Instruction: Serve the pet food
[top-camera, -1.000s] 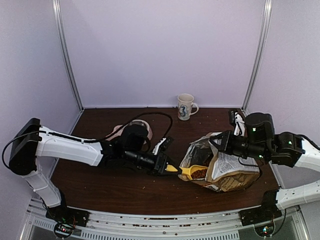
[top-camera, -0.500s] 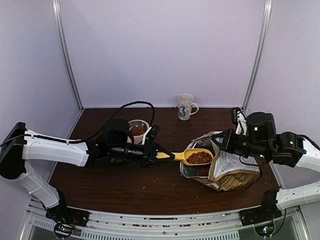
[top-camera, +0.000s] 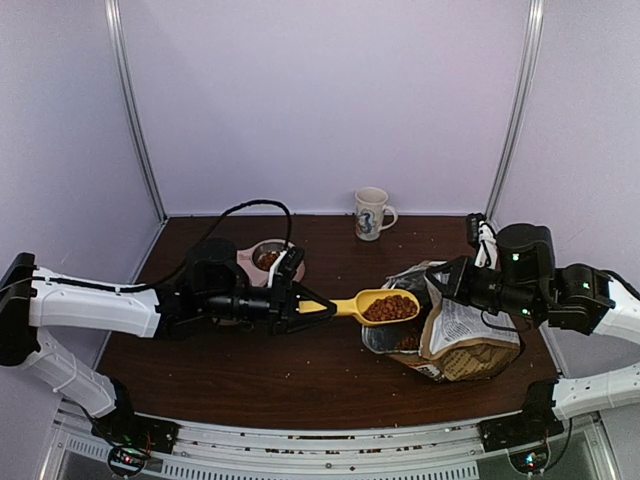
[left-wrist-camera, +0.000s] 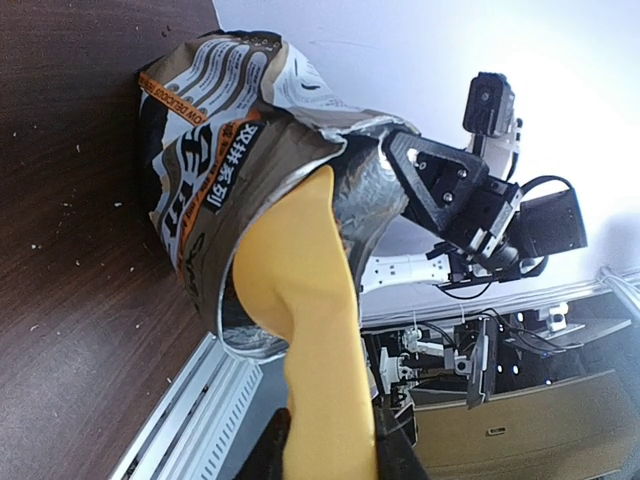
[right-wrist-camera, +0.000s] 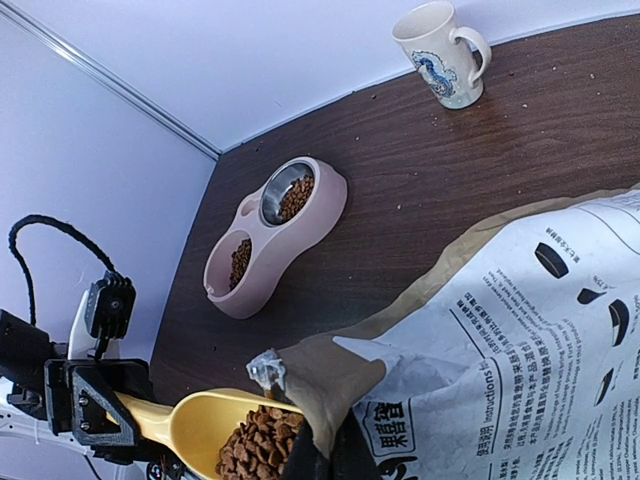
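The pet food (top-camera: 388, 309) is a heap of brown kibble in the yellow scoop (top-camera: 352, 304), held level above the table just left of the bag mouth. My left gripper (top-camera: 308, 304) is shut on the scoop's handle; the left wrist view shows the scoop's underside (left-wrist-camera: 300, 290) between my fingers. My right gripper (top-camera: 449, 284) is shut on the rim of the tan-and-white bag (top-camera: 465, 340) and holds it open. The right wrist view shows the kibble (right-wrist-camera: 258, 445) in the scoop (right-wrist-camera: 195, 425) beside the bag (right-wrist-camera: 520, 340).
A pink double bowl (right-wrist-camera: 290, 240) with kibble in both wells stands at the back left, partly hidden behind my left arm in the top view (top-camera: 250, 254). A printed mug (top-camera: 371, 213) stands at the back wall. Crumbs lie scattered on the brown table.
My left gripper has lifted the scoop out of the bag with kibble in it and drawn it left. The right gripper and bag have barely moved.
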